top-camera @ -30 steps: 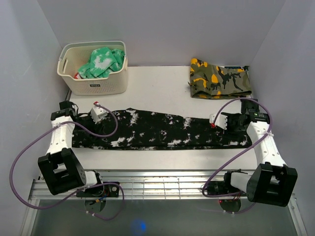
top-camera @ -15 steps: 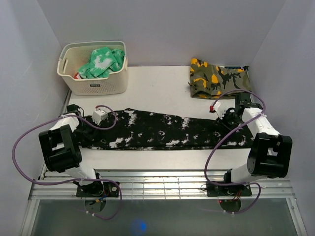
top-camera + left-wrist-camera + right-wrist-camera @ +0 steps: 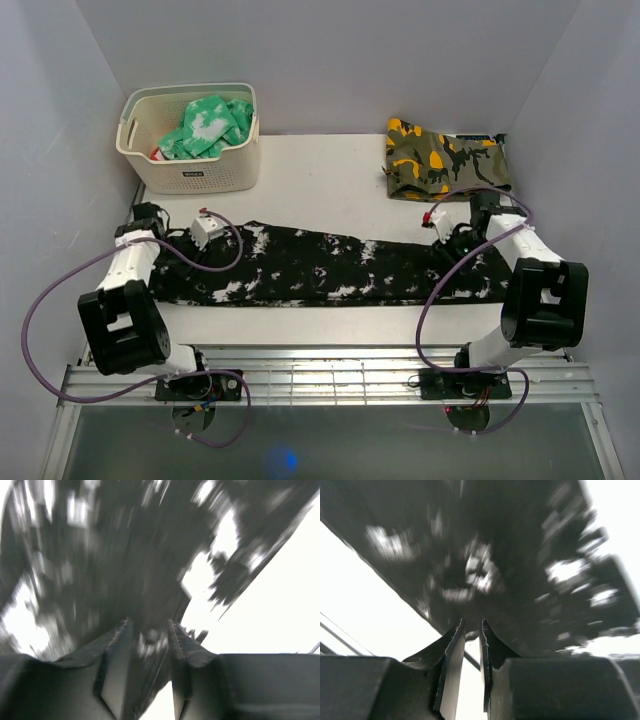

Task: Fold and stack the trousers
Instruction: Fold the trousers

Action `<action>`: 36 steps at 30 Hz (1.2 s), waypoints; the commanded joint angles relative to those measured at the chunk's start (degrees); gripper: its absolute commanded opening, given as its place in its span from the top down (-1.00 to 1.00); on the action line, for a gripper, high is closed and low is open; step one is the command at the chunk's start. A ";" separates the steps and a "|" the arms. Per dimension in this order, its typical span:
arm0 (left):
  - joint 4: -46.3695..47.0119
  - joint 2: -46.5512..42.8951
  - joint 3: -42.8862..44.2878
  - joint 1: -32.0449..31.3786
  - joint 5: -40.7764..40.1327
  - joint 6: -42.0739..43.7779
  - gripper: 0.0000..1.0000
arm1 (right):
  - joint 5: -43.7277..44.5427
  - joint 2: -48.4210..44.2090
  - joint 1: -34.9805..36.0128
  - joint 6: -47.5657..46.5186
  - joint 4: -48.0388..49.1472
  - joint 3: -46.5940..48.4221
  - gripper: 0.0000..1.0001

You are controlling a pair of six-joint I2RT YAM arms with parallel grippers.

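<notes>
Shows the trousers (image 3: 320, 265) stretched side to side across the worktop (image 3: 320, 180), long axis running gripper to gripper, with the left gripper (image 3: 148, 627) partly open over cloth at the left end and the right gripper (image 3: 471, 625) pinched almost shut on the right end's edge.

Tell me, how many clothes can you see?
3: trousers across the middle, a camouflage one far right, a green one in the basket; more may hide underneath.
</notes>
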 commanded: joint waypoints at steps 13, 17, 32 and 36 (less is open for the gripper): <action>23.46 11.42 16.60 -22.29 -0.79 -43.13 -0.14 | -1.38 3.55 15.18 13.58 12.83 0.85 0.49; 23.90 18.29 24.19 -22.20 -2.73 -44.90 -0.19 | 10.46 3.47 19.84 9.19 18.80 -7.85 0.56; 18.79 24.03 17.09 -19.83 -1.17 -33.31 0.05 | -2.21 -1.38 23.98 9.34 10.56 13.18 0.33; 27.05 16.92 10.24 -19.65 1.66 -32.52 0.31 | -9.79 4.59 25.21 15.49 9.25 24.19 0.30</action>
